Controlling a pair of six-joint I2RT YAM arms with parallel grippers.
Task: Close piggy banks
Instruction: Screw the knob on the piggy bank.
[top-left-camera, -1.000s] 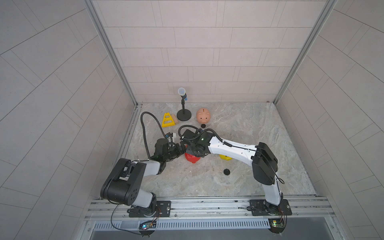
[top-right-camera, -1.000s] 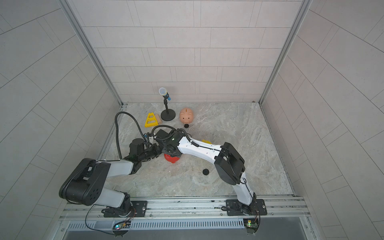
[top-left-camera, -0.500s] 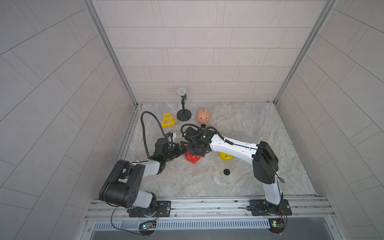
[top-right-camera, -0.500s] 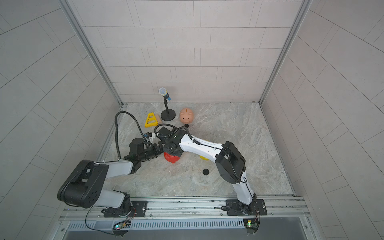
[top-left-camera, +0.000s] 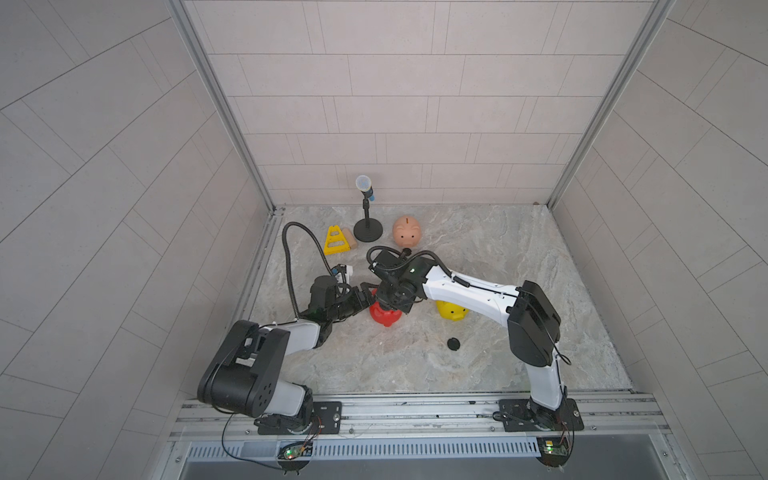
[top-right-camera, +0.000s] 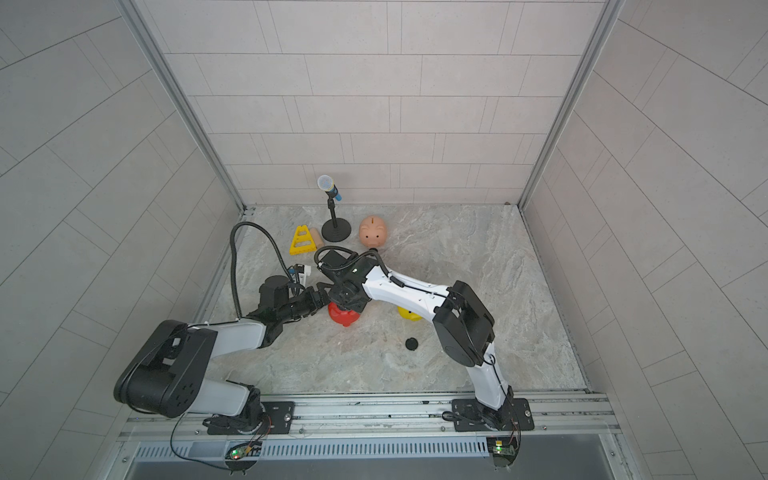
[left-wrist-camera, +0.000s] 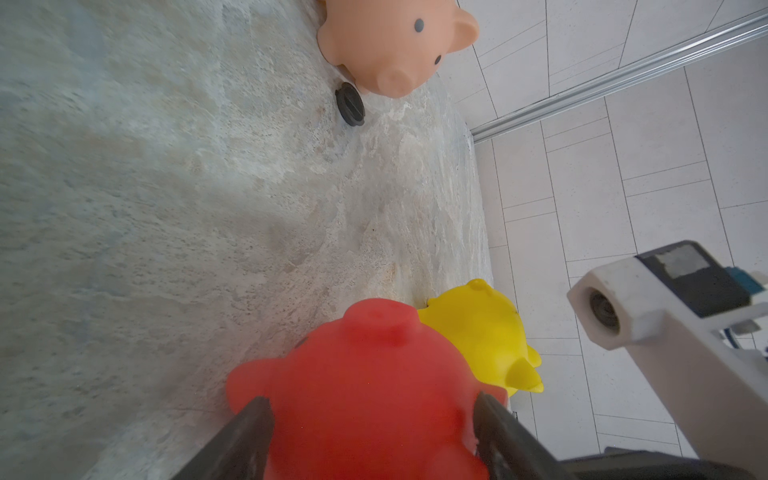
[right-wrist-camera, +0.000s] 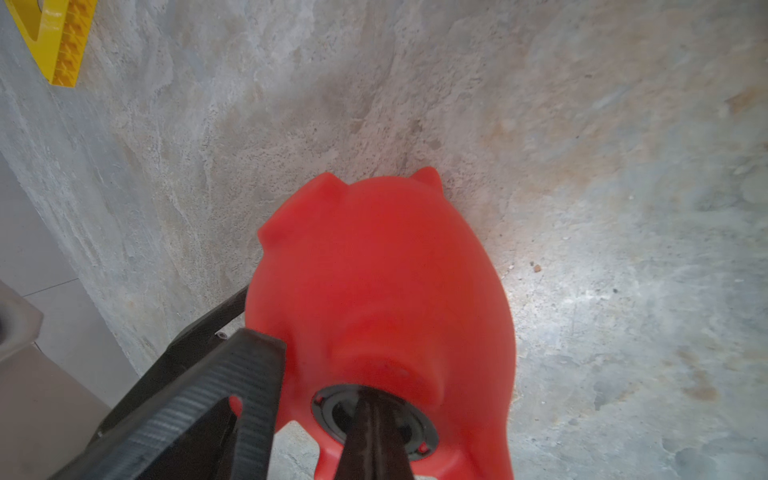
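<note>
In both top views your red pig (top-left-camera: 384, 316) is at the middle of the bench (top-left-camera: 519, 249), with the left claw (top-left-camera: 365, 300) at its left side and the right claw (top-left-camera: 394, 306) over it. The yellow pig (top-left-camera: 451, 312) sits just right of it, the pink pig (top-left-camera: 407, 232) is far back, and a loose plug (top-left-camera: 453, 344) lies nearer.

From the left wrist you see the left claw's fingers (left-wrist-camera: 245, 436) grasping the red pig on both sides.

From the right wrist, the right claw is clenched, its tips pressed on a black plug (right-wrist-camera: 328, 409) sitting in the red pig's belly hole.
</note>
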